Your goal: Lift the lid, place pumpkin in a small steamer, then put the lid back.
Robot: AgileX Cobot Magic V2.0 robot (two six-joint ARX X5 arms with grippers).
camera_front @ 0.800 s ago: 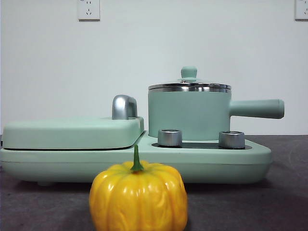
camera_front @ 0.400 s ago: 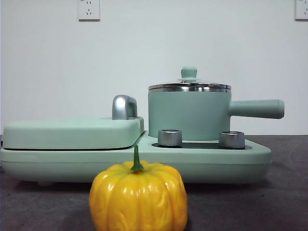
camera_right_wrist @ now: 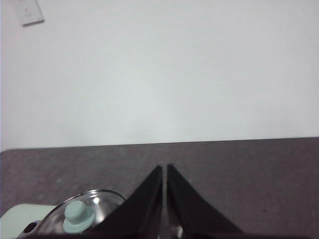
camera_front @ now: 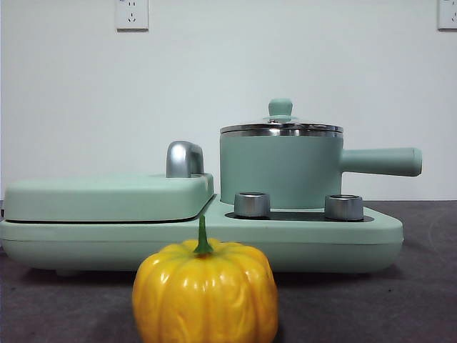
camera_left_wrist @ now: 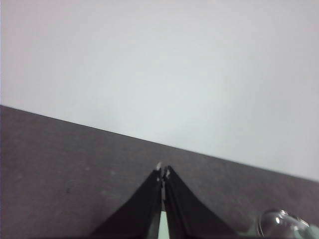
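The yellow-orange pumpkin with a green stem stands on the dark table at the near front. Behind it the mint-green small steamer sits on the cooker base, its long handle pointing right. The glass lid with a mint knob rests on the steamer. The lid also shows in the right wrist view, beside my right gripper, which is shut and holds nothing. My left gripper is shut over the bare table, holding nothing. Neither arm shows in the front view.
A wide flat mint-green griddle cover with a steel hinge handle fills the left of the cooker base. Two steel dials stand in front of the steamer. A white wall with outlets lies behind.
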